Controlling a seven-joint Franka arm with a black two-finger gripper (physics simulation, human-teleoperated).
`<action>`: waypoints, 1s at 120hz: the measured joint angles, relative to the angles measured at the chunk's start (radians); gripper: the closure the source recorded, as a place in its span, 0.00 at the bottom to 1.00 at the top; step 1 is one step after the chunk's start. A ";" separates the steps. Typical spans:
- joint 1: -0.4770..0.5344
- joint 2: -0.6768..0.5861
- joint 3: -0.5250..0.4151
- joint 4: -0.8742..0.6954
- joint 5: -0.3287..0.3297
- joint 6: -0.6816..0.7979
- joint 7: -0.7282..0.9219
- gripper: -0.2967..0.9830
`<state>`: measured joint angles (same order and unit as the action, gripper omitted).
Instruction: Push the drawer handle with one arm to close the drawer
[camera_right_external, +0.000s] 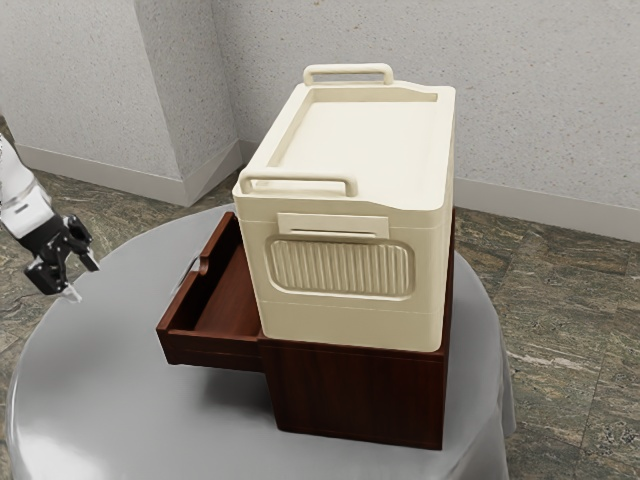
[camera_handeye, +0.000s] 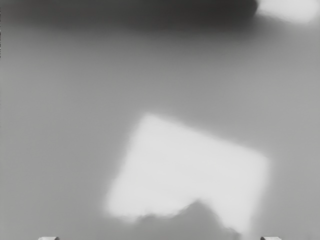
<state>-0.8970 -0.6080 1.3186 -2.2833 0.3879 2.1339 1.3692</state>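
Before pushing, bring the gripper, jaws wide apart with nothing between them, down and across over the gray table; best narrowed first, to meet the handle with one blunt face. Approach gently, being well apart from the thin handle on the outer face of the drawer, standing open toward the exterior view's left. Aim for mid-handle, square on, to avoid skewing. Then press slowly and level toward the dark wooden cabinet, keeping below the cream box on top, until flush.
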 joint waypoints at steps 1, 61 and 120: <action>-0.002 0.000 0.000 0.000 0.000 0.001 0.002 0.31; -0.215 0.028 0.094 0.043 -0.005 0.091 0.052 0.81; -0.284 0.121 0.085 0.021 -0.068 0.109 0.054 0.84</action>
<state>-1.1811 -0.4868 1.4034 -2.2624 0.3195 2.2433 1.4227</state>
